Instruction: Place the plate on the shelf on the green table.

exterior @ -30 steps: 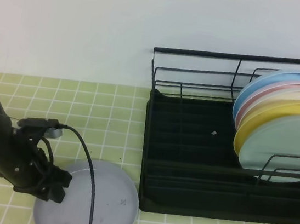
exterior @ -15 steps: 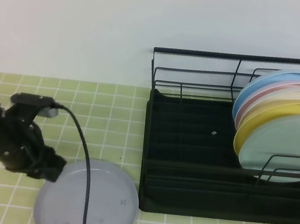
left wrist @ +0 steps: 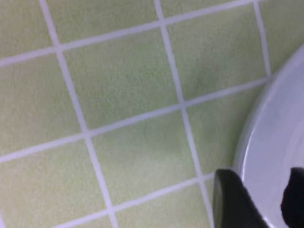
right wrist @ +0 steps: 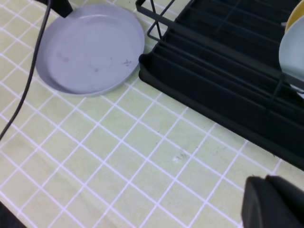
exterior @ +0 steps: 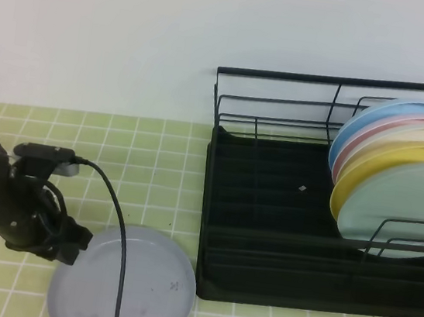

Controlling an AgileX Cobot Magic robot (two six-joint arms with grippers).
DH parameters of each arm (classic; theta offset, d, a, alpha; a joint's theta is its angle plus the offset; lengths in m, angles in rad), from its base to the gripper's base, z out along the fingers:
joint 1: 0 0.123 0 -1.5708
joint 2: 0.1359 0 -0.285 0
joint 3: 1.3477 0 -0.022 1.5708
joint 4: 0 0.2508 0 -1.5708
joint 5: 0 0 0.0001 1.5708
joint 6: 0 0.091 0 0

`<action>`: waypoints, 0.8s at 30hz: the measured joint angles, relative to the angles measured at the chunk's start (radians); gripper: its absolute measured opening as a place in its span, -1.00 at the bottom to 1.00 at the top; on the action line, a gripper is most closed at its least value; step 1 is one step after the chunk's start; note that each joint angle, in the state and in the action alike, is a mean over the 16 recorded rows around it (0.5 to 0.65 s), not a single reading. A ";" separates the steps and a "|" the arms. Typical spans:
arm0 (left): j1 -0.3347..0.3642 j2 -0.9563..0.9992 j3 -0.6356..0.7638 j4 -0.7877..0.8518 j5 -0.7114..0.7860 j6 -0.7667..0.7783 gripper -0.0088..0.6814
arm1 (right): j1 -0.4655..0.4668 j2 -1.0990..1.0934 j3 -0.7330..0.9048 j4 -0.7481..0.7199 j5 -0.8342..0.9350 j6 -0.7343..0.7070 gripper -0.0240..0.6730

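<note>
The pale grey plate (exterior: 133,285) lies flat on the green table (exterior: 142,157), left of the shelf (exterior: 283,215). The shelf is a black wire dish rack. My left gripper (exterior: 68,245) sits low at the plate's left rim. In the left wrist view its two dark fingers (left wrist: 232,204) stand apart, with the plate's rim (left wrist: 266,142) showing in the gap between them. The right wrist view looks down on the plate (right wrist: 90,47) and the shelf's front edge (right wrist: 213,71). Only a dark block of my right gripper (right wrist: 273,202) shows there.
Several coloured plates stand on edge at the shelf's right end, the mint-green one (exterior: 397,210) in front and a yellow one (exterior: 382,169) behind it. The left arm's black cable (exterior: 120,232) loops over the grey plate. A white wall stands behind.
The left gripper rose from on top of the plate's left part and drew back left, then sank a little at the rim. The plate has not moved.
</note>
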 joint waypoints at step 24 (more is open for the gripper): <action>0.000 0.058 0.000 -0.044 -0.007 0.027 -0.88 | 0.000 0.000 0.000 0.006 0.001 -0.005 -0.94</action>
